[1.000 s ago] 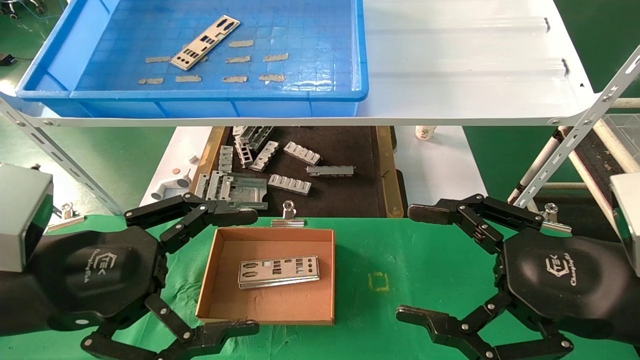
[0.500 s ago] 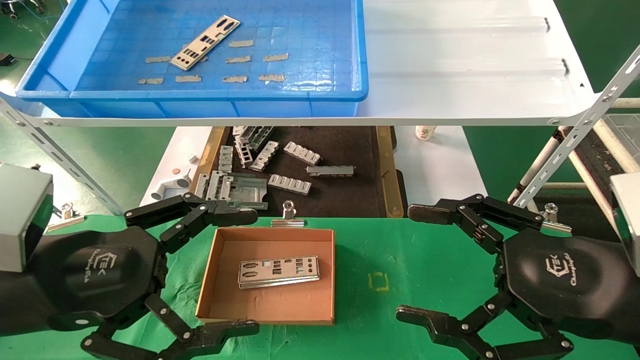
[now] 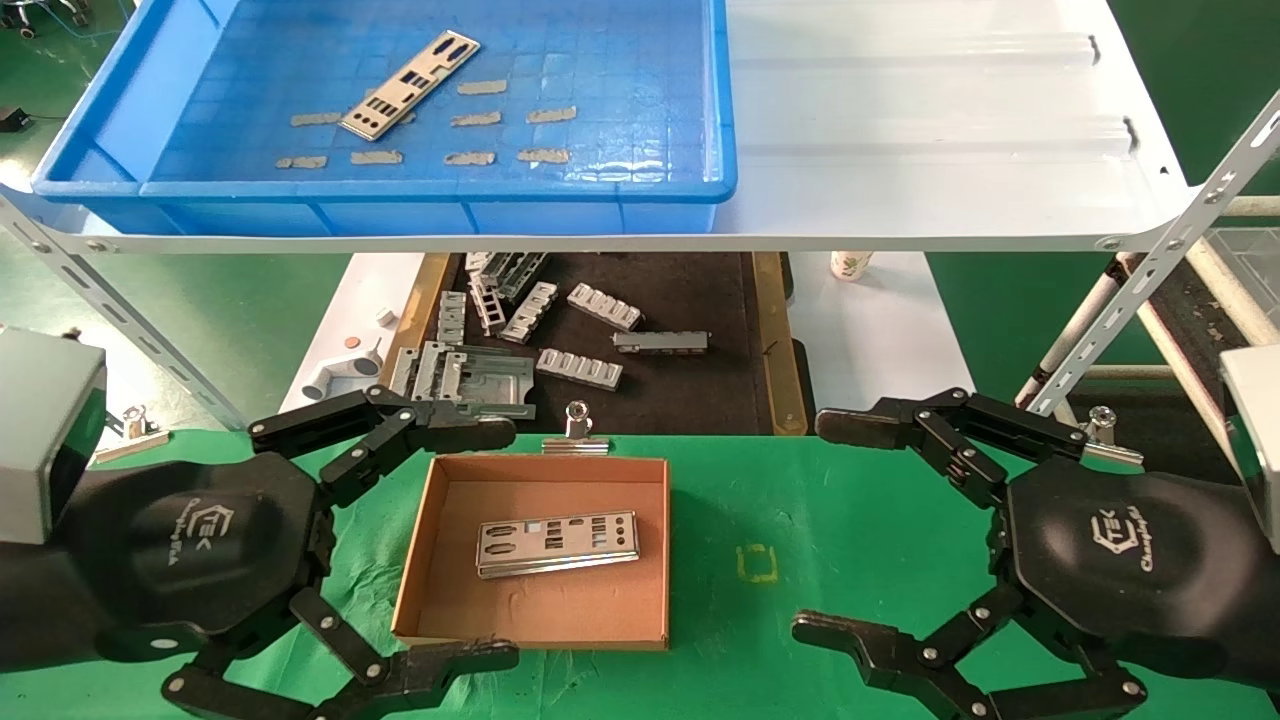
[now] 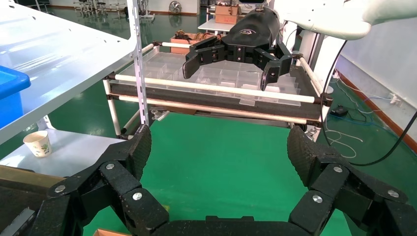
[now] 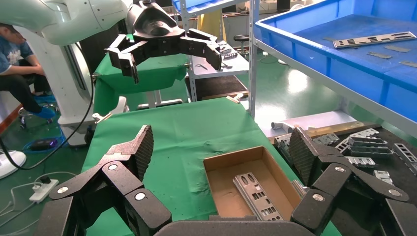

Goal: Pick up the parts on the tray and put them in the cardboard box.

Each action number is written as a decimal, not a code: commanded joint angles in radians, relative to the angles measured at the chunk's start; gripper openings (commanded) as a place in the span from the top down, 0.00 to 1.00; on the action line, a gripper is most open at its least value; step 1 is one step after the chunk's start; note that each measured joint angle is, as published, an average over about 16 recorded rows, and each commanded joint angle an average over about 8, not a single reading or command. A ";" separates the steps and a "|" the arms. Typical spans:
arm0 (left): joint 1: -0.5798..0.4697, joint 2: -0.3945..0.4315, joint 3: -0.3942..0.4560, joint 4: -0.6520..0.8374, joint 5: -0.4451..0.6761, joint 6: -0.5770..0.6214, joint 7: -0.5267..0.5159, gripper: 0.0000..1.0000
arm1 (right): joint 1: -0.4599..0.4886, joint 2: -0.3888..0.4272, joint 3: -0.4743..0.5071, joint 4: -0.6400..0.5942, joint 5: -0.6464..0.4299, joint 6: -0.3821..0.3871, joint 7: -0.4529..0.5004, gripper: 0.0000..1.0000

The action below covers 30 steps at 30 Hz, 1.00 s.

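One silver punched part (image 3: 410, 84) lies slantwise on the floor of the blue tray (image 3: 430, 190) on the upper shelf, also in the right wrist view as the part (image 5: 376, 39). A stack of parts lies flat inside the cardboard box (image 3: 425, 545) on the green cloth, seen too as the parts (image 5: 257, 195) in the box (image 5: 219, 172). My left gripper (image 3: 485, 545) hangs open just left of the box, nothing between its fingers. My right gripper (image 3: 825, 530) hangs open over the cloth to the box's right, empty.
Below the shelf a dark-floored tray with a wooden rim (image 3: 790, 370) holds several grey ribbed brackets (image 3: 580, 368). A binder clip (image 3: 576, 430) sits at the box's far edge. A paper cup (image 3: 850, 264) and slanted shelf struts (image 3: 1150, 300) stand to the right.
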State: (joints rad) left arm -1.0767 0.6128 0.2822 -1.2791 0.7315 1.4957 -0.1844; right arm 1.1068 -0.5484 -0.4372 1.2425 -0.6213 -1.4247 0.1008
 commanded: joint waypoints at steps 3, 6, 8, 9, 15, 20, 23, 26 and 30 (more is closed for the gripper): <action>0.000 0.000 0.000 0.000 0.000 0.000 0.000 0.00 | 0.000 0.000 0.000 0.000 0.000 0.000 0.000 0.00; 0.000 0.000 0.000 0.000 0.000 0.000 0.000 0.00 | 0.000 0.000 0.000 0.000 0.000 0.000 0.000 0.00; 0.000 0.000 0.000 0.000 0.000 0.000 0.000 0.00 | 0.000 0.000 0.000 0.000 0.000 0.000 0.000 0.00; 0.000 0.000 0.000 0.000 0.000 0.000 0.000 0.00 | 0.000 0.000 0.000 0.000 0.000 0.000 0.000 0.00; 0.000 0.000 0.000 0.000 0.000 0.000 0.000 0.00 | 0.000 0.000 0.000 0.000 0.000 0.000 0.000 0.00; 0.000 0.000 0.000 0.000 0.000 0.000 0.000 0.00 | 0.000 0.000 0.000 0.000 0.000 0.000 0.000 0.00; 0.000 0.000 0.000 0.000 0.000 0.000 0.000 0.00 | 0.000 0.000 0.000 0.000 0.000 0.000 0.000 0.00; 0.000 0.000 0.000 0.000 0.000 0.000 0.000 0.00 | 0.000 0.000 0.000 0.000 0.000 0.000 0.000 0.00; 0.000 0.000 0.000 0.000 0.000 0.000 0.000 0.00 | 0.000 0.000 0.000 0.000 0.000 0.000 0.000 0.00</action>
State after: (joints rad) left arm -1.0767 0.6128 0.2822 -1.2791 0.7315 1.4957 -0.1844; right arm 1.1068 -0.5484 -0.4372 1.2425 -0.6213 -1.4248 0.1008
